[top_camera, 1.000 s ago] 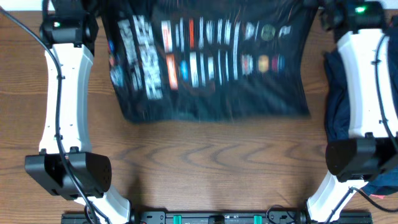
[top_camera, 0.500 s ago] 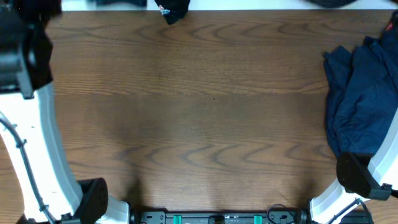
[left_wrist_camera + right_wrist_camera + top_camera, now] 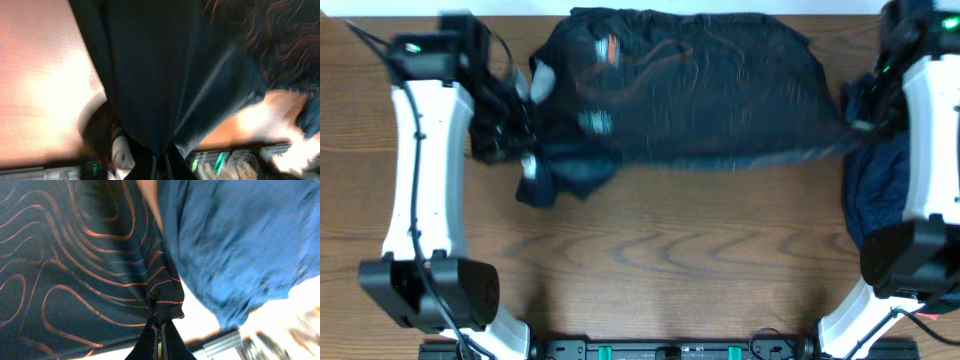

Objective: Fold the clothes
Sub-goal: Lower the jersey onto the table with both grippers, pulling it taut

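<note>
**Jersey coming down, other face up**

Overhead: the black jersey (image 3: 700,90) is held above the far part of the table (image 3: 660,250), stretched between the left gripper (image 3: 510,140) and the right gripper (image 3: 855,110). A second ago its white lettering faced the camera. Half a second ago the wood was bare, with the cloth lifted almost out of frame. Now a mostly plain side shows, with one bunched sleeve hanging just inside the left fingers. It looks like a flip-and-spread, so folding proper has probably not begun. A blue garment (image 3: 875,195) lies directly outside the right fingers.

Left wrist: the fingers are clenched on a gathered corner, and dark cloth fans away from them over the wood. This grip is blurred from above.

Right wrist: the fingers are pinched shut on a hem. Orange contour lines, blurred from above, read sharply on one side of them, with the blue garment on the other.
</note>
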